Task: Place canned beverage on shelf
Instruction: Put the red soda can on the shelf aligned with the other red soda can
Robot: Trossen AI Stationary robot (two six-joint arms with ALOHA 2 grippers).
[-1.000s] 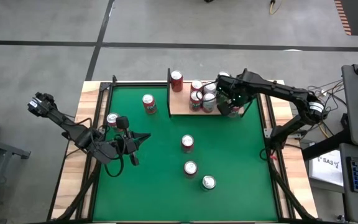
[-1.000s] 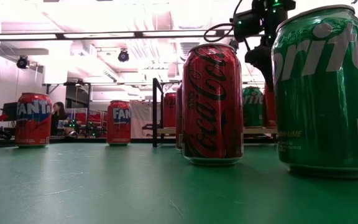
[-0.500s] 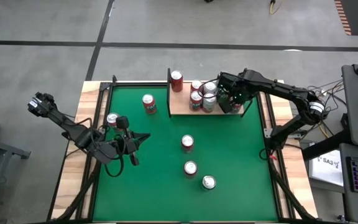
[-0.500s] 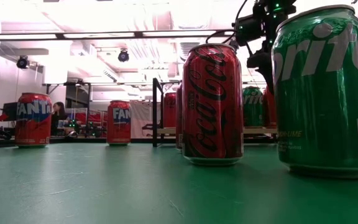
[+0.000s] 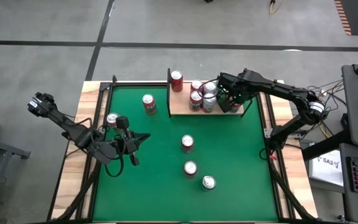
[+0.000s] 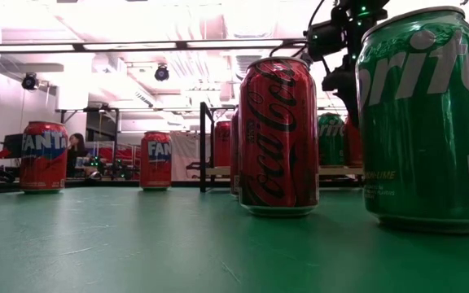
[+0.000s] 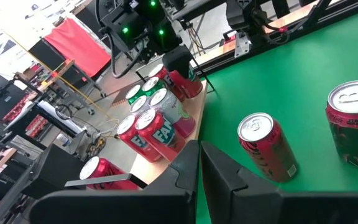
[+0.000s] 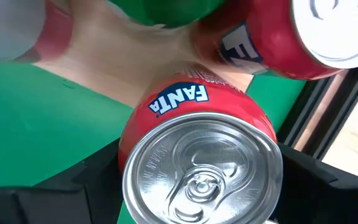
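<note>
High view: the right end effector (image 5: 227,99) hangs over the shelf (image 5: 180,107) end, beside clustered cans; the left end effector (image 5: 135,138) waits high above the counter (image 5: 229,162), far off

Right wrist view: its fingers (image 8: 95,174) flank an upright Fanta can (image 8: 201,155) over the board; whether pinched, I cannot tell

Left wrist view: its fingers (image 7: 185,171) look pressed together

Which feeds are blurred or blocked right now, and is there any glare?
Right wrist view: Fanta can between the right gripper's fingers fills the frame, cans behind it blurred. Low view: Sprite can and Coke can loom large, hiding most of the shelf; ceiling lights wash out. High view: sharp, even light.
</note>
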